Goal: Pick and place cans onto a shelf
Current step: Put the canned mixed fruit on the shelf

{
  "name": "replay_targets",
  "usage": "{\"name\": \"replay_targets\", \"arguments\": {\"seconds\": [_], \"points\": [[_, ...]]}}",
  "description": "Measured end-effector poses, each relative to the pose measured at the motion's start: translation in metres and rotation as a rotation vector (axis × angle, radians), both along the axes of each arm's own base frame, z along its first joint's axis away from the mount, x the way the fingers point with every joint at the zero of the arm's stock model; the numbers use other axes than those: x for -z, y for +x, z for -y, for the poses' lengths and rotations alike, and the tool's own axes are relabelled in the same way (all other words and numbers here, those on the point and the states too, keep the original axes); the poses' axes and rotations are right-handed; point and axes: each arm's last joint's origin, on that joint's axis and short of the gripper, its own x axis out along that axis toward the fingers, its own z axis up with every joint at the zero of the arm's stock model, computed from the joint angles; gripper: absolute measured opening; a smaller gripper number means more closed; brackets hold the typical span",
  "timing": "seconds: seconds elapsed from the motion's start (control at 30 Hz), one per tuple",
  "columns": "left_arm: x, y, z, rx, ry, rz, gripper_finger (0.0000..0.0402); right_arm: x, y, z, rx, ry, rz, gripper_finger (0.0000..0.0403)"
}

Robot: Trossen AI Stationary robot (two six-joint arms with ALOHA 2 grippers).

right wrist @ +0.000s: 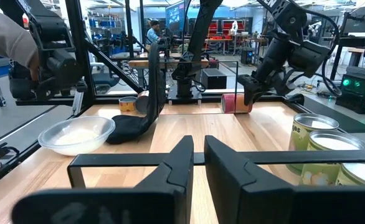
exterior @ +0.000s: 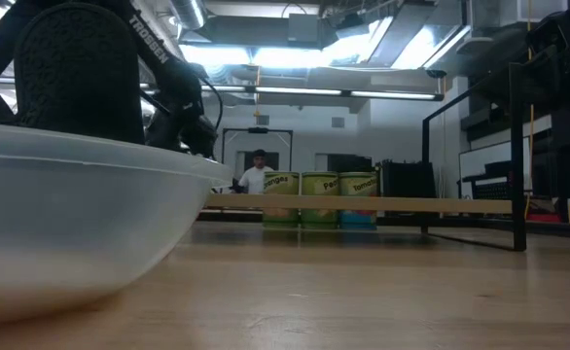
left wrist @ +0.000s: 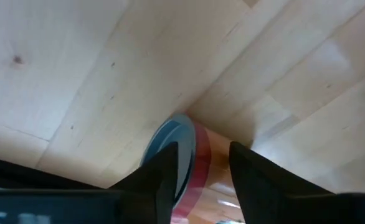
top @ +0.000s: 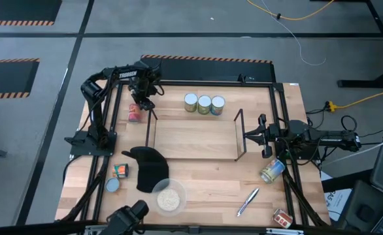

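Note:
A red can [top: 134,115] with a pale blue top [left wrist: 170,140] lies on its side on the table's far left, beyond the shelf [top: 195,140]. My left gripper [top: 141,104] points steeply down over it. It is open, with one finger before the blue top and the other beside the can's body [left wrist: 217,158]. Three cans [top: 204,104] stand upright in a row beyond the shelf's far edge. Other cans lie at the near left [top: 119,170] and near right [top: 272,171]. My right gripper [top: 249,135] waits at the shelf's right end, level and shut on nothing. My left gripper's fingers [left wrist: 161,177] come down from above on either side of the lying red can, which rests on the table. Whether they touch it, I cannot tell.
A clear bowl of pale grains [top: 168,196] and a black oven mitt sit near the front edge, left of centre. A silver pen [top: 247,202] lies at the near right. A black metal frame [top: 280,104] rims the tabletop. A person [exterior: 257,175] stands in the room behind.

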Motion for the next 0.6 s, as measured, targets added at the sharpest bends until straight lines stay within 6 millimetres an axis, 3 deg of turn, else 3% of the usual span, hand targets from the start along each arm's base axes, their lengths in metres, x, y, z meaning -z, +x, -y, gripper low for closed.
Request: {"name": "replay_targets", "arguments": {"seconds": [0.5, 0.6], "points": [[0.0007, -0.0028, 0.0035, 0.000, -0.031, -0.025, 0.0010, 0.0000, 0.0000, 0.0000, 0.000, -0.001, 0.000, 0.0046], [0.0002, -0.0035, 0.0044, -0.004, -0.040, -0.035, 0.0008, 0.0000, 0.0000, 0.0000, 0.000, -0.001, 0.000, 0.0046]]}}
